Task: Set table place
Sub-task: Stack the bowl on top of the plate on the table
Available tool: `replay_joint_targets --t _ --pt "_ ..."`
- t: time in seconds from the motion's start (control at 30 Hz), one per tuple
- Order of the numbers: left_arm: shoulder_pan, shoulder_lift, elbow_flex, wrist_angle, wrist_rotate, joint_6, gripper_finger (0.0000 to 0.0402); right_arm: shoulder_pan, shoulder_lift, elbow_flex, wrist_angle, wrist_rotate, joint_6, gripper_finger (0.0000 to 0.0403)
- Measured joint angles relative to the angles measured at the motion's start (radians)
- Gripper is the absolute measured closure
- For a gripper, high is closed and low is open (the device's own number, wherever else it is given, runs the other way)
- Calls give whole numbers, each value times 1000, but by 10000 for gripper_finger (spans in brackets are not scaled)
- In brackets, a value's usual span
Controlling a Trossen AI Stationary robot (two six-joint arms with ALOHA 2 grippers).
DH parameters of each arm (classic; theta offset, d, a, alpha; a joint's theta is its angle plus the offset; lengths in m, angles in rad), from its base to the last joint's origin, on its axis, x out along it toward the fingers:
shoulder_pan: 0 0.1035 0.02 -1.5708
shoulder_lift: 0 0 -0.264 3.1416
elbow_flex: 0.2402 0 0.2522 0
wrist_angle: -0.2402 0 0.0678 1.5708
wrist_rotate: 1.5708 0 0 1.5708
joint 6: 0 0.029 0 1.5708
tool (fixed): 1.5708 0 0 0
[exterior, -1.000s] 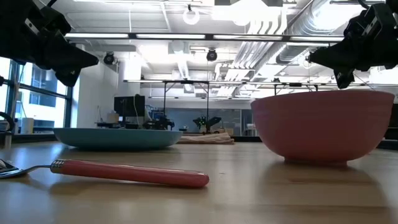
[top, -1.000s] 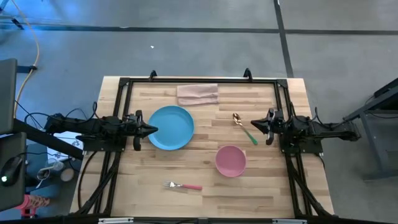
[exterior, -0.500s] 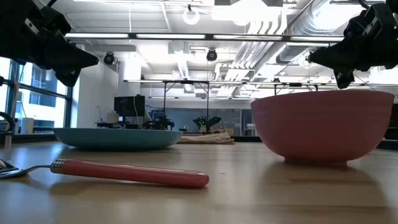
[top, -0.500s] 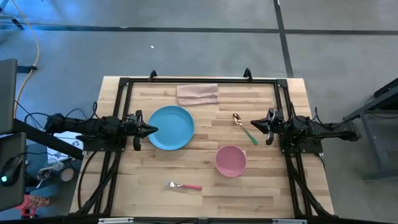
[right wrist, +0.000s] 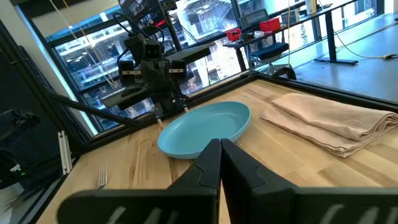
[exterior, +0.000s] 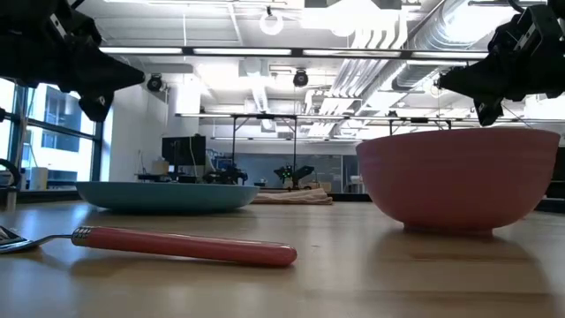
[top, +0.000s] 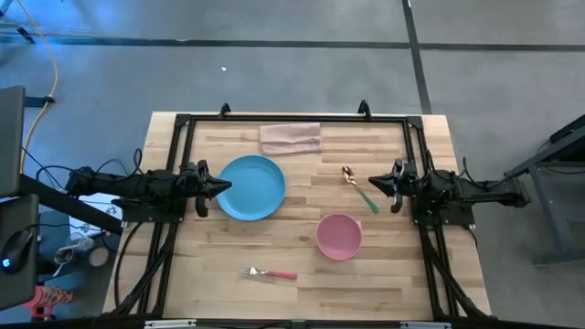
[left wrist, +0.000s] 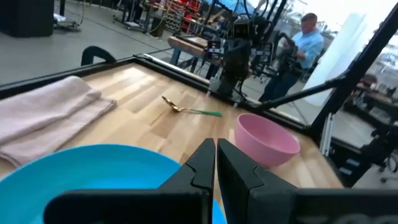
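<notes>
The light-blue plate (top: 251, 187) lies left of centre on the wood table (top: 302, 292). The pink bowl (top: 339, 236) stands right of centre, nearer the front. The gold spoon with a green handle (top: 359, 189) lies flat beyond the bowl. The fork with a pink handle (top: 270, 272) lies near the front edge. My left gripper (top: 226, 186) is shut and hangs above the plate's left rim (left wrist: 93, 168), touching nothing. My right gripper (top: 372, 183) is shut and hangs in the air just right of the spoon, above the table (exterior: 441, 81).
A folded pinkish-beige cloth (top: 291, 139) lies at the far edge, beyond the plate. The black rail frame (top: 416, 137) runs along the table's sides. A person (left wrist: 305, 40) stands in the room beyond the right arm.
My left gripper has risen a little above the plate's left rim and stays shut. Nothing on the table has moved.
</notes>
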Motion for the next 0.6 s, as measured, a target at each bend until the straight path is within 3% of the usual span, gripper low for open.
replay_joint_targets --t 0.3,0.43,0.6 --pt "0 0 0 -1 23 -70 394 0 0 0 0 0 0 402" --pt "0 0 0 -1 -46 -155 394 0 0 0 0 0 0 402" --pt "0 0 0 -1 -148 -379 394 0 0 0 0 0 0 402"
